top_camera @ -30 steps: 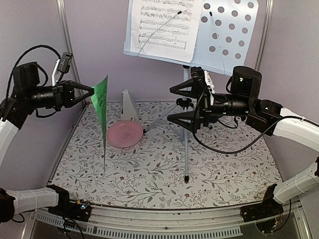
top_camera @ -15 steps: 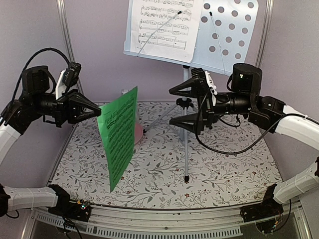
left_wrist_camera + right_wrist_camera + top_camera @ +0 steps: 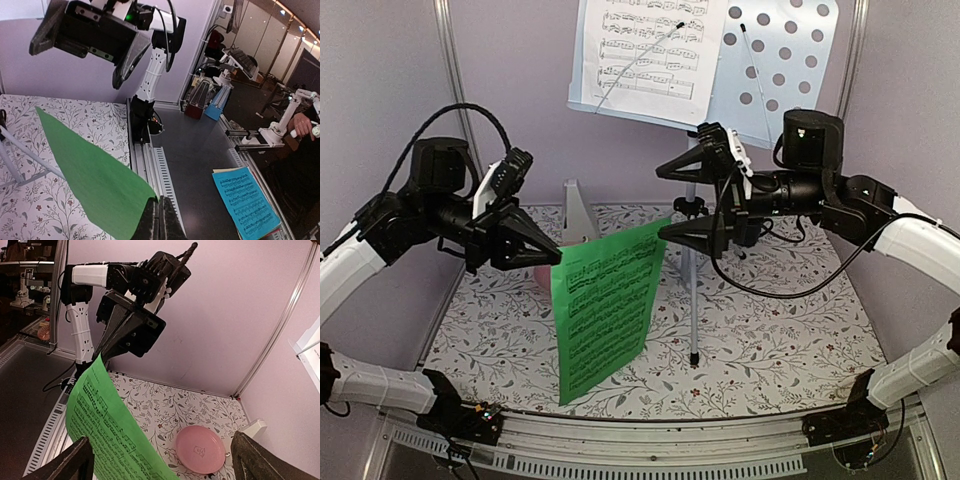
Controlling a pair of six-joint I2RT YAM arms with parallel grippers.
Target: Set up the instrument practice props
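Here we are with the left hand (image 3: pixel 552 258) up over the left side of the floral-patterned worktop (image 3: pixel 770 330), its fingers pressed together on the upper left corner of the green printed music sheet (image 3: pixel 610 305). From the left wrist view we see the two fingertips (image 3: pixel 160 220) clamped tight on the paper's edge, and the green music sheet (image 3: pixel 95 185) fans away from them. The page hangs in the air, tilted, printed side facing us, just left of the pole of the stand.

Over on the right, the right hand (image 3: pixel 665 200) sits level with the pole and points left, fingers spread wide, one above the other, gripping nothing. The sheet's top right corner comes close to the lower finger; we cannot tell whether they touch. From the right wrist view, the green page (image 3: pixel 107 425) fills the lower left, with the round pink plate (image 3: pixel 201 449) lying flat on the worktop beyond it.

The pale blue-grey perforated music stand on its silver tripod (image 3: pixel 770 60) stands right of centre, one foot planted on the near half of the worktop. The white printed music sheet (image 3: pixel 645 45) rests on the left part of its desk, under a thin wire arm. The white pyramid-shaped metronome (image 3: pixel 578 212) stands upright at the far edge, behind the green page.
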